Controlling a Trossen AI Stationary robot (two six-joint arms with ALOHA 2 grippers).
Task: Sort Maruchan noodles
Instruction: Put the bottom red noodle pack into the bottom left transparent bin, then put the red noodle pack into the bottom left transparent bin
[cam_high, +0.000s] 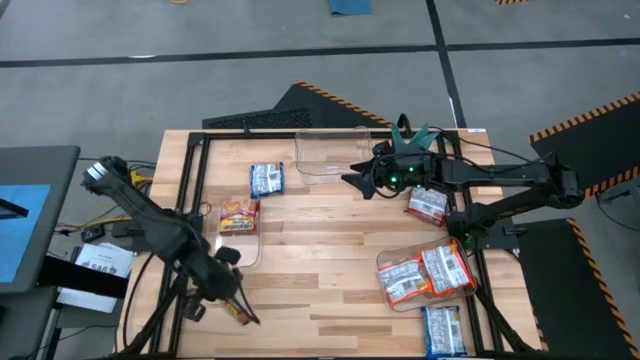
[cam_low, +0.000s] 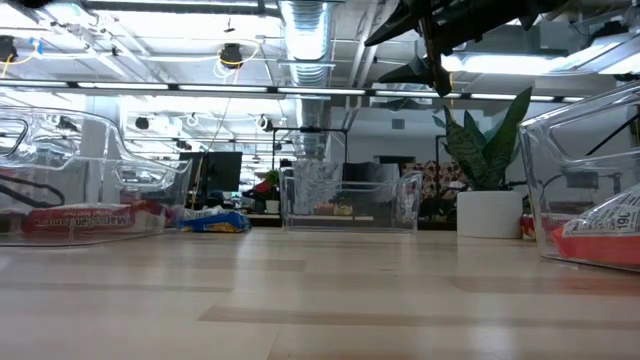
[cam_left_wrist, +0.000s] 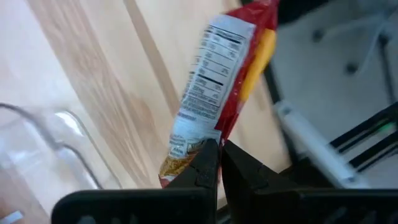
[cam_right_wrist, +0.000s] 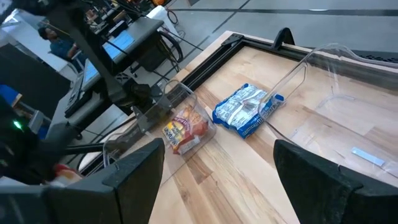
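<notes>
My left gripper (cam_high: 241, 312) hangs over the table's near left corner, shut on a red-and-yellow noodle packet (cam_left_wrist: 217, 74) with its white nutrition label showing. My right gripper (cam_high: 352, 182) waits open above the table's far middle, with nothing between its fingers (cam_right_wrist: 134, 168). A blue packet (cam_high: 266, 180) lies flat on the wood at the far left. Another red-and-yellow packet (cam_high: 240, 214) lies in the left clear bin (cam_high: 250, 250). Orange-and-white packets (cam_high: 425, 275) fill the right clear bin. One red-and-white packet (cam_high: 428, 205) and a blue packet (cam_high: 443, 330) lie on the right side. My left gripper pinches the packet's end (cam_left_wrist: 198, 138) between its two fingers (cam_left_wrist: 206, 163). The fingers slant steeply down. The packet sticks out beyond the fingertips, tilted, turned partly edge-on, and looks clear of the table.
A third clear bin (cam_high: 335, 155) stands at the far middle, just behind my right gripper. A potted green plant (cam_low: 490, 170) stands at the far right. Black frame rails (cam_high: 195, 180) run along the table's sides. Bare wood (cam_high: 320, 260) lies between the left and right bins.
</notes>
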